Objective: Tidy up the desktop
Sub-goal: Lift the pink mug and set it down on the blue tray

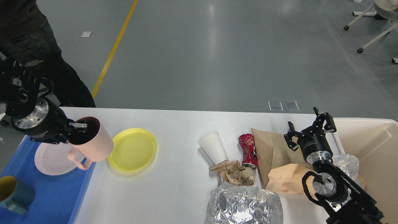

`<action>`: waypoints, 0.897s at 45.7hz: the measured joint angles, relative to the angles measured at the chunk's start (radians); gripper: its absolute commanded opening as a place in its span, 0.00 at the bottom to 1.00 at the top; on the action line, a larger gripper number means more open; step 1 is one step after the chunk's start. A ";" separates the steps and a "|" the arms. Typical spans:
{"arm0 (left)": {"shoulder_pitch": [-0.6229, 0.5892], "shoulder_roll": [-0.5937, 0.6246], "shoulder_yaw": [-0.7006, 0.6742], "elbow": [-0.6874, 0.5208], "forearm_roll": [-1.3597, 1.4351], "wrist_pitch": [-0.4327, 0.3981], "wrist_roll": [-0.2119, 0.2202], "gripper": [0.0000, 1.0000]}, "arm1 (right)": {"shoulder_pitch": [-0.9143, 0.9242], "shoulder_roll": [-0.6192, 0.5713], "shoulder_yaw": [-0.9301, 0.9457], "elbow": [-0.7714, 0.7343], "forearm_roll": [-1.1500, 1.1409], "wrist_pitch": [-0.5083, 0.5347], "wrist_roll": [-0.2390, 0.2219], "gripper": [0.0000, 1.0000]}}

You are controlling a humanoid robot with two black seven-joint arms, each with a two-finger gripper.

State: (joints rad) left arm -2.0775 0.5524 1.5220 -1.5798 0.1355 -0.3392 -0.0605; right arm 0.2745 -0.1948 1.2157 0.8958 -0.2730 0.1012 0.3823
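On smooth white desktop [174, 186], crinkled foil [244, 207]; ribbed pink mug [93, 144] in left gripper

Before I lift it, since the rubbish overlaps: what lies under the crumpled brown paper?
The crumpled brown paper lies at the bottom end of the tipped white paper cup and touches the crushed red can. Anything beneath stays hidden.

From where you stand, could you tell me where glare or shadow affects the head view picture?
In the head view, the crumpled silver foil tray glints with bright specular patches; the grey floor shows pale streaks of reflected ceiling light; the round yellow plastic plate casts only a soft shadow on the white desktop; the inside of the pink ribbed mug held by the left gripper is too dark to read.
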 measured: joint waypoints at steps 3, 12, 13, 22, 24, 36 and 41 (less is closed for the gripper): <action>0.099 0.071 -0.011 0.039 0.066 0.039 -0.014 0.00 | 0.000 0.000 0.000 0.000 0.000 0.000 0.000 1.00; 0.411 0.173 -0.135 0.214 0.150 0.097 -0.046 0.00 | 0.000 0.000 0.000 0.000 0.000 0.000 0.000 1.00; 0.449 0.176 -0.150 0.239 0.152 0.099 -0.052 0.00 | 0.000 0.000 0.000 0.000 0.000 0.000 0.000 1.00; 0.629 0.201 -0.200 0.380 0.178 0.102 -0.086 0.00 | 0.000 0.000 0.000 0.000 0.000 0.000 0.000 1.00; 0.660 0.209 -0.214 0.398 0.187 0.103 -0.091 0.00 | 0.000 0.000 0.000 0.000 0.000 0.000 0.000 1.00; 0.754 0.220 -0.288 0.446 0.191 0.103 -0.096 0.48 | 0.000 0.000 0.000 0.000 0.000 0.000 0.000 1.00; 0.752 0.215 -0.290 0.446 0.179 0.099 -0.091 0.78 | 0.000 0.000 0.000 0.001 0.000 0.000 0.000 1.00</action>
State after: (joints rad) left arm -1.3250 0.7675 1.2322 -1.1336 0.3149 -0.2399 -0.1518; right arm 0.2747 -0.1948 1.2157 0.8966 -0.2731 0.1012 0.3826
